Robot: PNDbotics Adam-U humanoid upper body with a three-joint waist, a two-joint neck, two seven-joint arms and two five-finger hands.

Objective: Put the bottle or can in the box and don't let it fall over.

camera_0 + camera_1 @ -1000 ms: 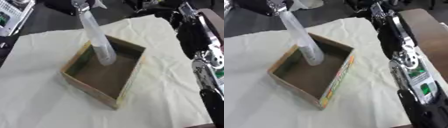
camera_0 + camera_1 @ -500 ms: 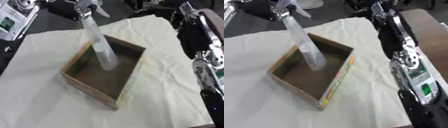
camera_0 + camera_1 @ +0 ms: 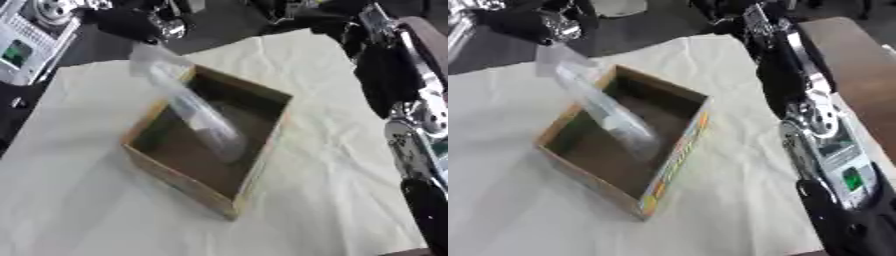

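Left hand (image 3: pixel 140 22), far left above the cloth: blurred, so whether its fingers are apart or closed cannot be told. Clear bottle (image 3: pixel 188 107) tilts steeply, top leaning far-left over the wall, bottom inside the open cardboard box (image 3: pixel 175 182). Box sits on the pale cloth (image 3: pixel 332 200). Right arm (image 3: pixel 820 130) runs along the right edge; its hand is out of sight.

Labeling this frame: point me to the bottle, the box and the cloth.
bottle (image 3: pixel 194 111), left eye view, middle of its clear body.
box (image 3: pixel 677 154), right eye view, outer printed side wall.
cloth (image 3: pixel 79 210), left eye view, bare pale area near the box.
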